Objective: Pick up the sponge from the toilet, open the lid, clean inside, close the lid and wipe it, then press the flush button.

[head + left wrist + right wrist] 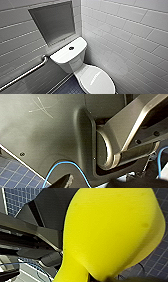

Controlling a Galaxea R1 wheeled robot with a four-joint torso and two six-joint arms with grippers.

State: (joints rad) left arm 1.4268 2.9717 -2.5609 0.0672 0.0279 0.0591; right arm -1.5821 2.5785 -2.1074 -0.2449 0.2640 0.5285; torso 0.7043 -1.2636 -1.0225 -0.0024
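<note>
The white toilet stands in the corner, seen from above in the head view. Its oval lid is down over the bowl. The small dark flush button sits in the middle of the flat tank top. The bright yellow sponge looms large in the right wrist view. It is squeezed narrow where my right gripper is shut on it, above dark blue floor tiles. My left gripper stands open with nothing in it, and its wrist view faces the robot's own dark body.
A metal grab bar runs along the tiled wall left of the toilet. A flat grey panel is on the wall above the tank. The white tiled wall stands close on the toilet's right. Dark floor tiles lie to its left.
</note>
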